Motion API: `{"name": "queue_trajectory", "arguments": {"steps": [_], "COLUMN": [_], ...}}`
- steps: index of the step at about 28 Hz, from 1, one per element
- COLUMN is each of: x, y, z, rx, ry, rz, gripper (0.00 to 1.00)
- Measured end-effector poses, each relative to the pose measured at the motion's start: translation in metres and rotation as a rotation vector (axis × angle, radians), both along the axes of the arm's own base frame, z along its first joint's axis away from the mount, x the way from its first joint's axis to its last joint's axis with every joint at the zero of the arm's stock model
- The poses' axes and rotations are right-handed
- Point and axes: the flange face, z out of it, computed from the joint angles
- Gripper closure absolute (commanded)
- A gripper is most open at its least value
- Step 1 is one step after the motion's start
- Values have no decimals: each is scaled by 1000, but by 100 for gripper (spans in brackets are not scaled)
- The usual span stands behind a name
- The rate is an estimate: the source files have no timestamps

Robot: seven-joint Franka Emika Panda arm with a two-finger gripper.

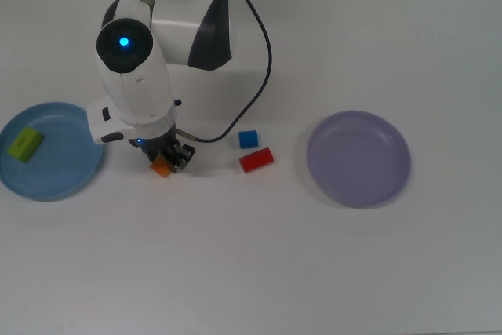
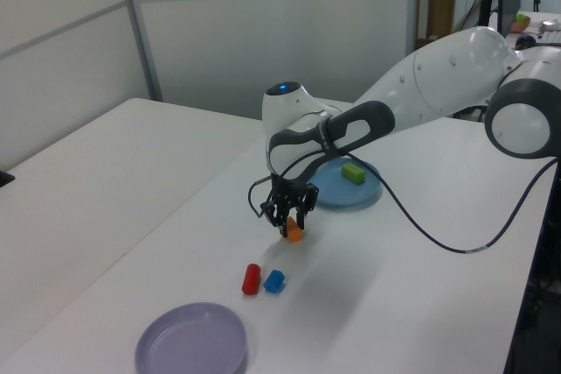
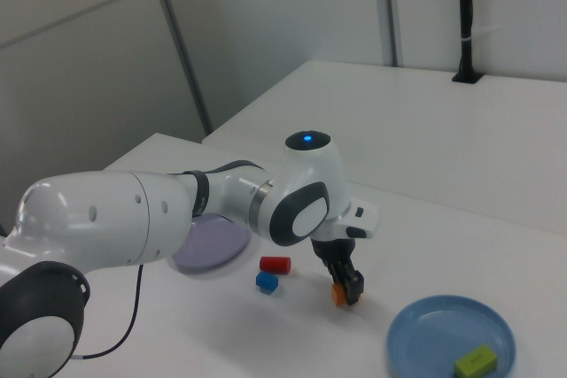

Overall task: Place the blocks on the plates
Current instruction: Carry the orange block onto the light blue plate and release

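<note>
1. Orange first: the orange block (image 1: 161, 167) lies on the white table (image 1: 235, 256), between the light blue plate (image 1: 55, 178) on the top view's left and the blue cube (image 1: 248, 139). Only a sliver shows under the arm in the top view.

2. We note the gripper (image 2: 290, 219) lowered onto that block; in the left view its fingers stand on either side of it, with the block showing between and just below the tips. We cannot tell whether they are clenched on it or merely straddling it.

3. The lime-green block (image 1: 25, 144) already sits on the light blue plate, toward its left side in the top view.

4. The red cylinder (image 1: 256, 160) lies on its side just beside the blue cube, both on bare table between the arm and the lavender plate (image 1: 358, 158), which holds nothing.

5. We judge the step in hand to be the pick of the orange block: one block placed, three to go.

6. The next move, as we read it, calls for a firm close on the block, a straight lift clear of the table, then a carry to a plate. The light blue one is nearer.
</note>
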Motion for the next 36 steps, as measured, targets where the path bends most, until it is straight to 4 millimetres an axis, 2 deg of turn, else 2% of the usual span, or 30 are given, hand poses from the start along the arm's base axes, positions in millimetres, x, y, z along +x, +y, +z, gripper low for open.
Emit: {"name": "queue_trajectory", "arguments": {"steps": [7, 12, 17, 18, 22, 26, 29, 31, 32, 36], "x": [2, 5, 4, 2, -7, -15, -20, -22, -23, -26], "y": [-1, -16, -56, -70, -110, -138, -155, -163, -166, -173], "z": [4, 23, 51, 58, 65, 58, 45, 35, 33, 28], "rx": [-2, -17, -40, -46, -61, -66, -64, -61, -60, -58], "ry": [-8, -41, -85, -94, -101, -86, -65, -52, -48, -42], "rz": [0, 22, 44, 47, 76, 112, 122, 119, 117, 107], "gripper": [100, 100, 100, 100, 100, 83, 55, 48, 40, 0]}}
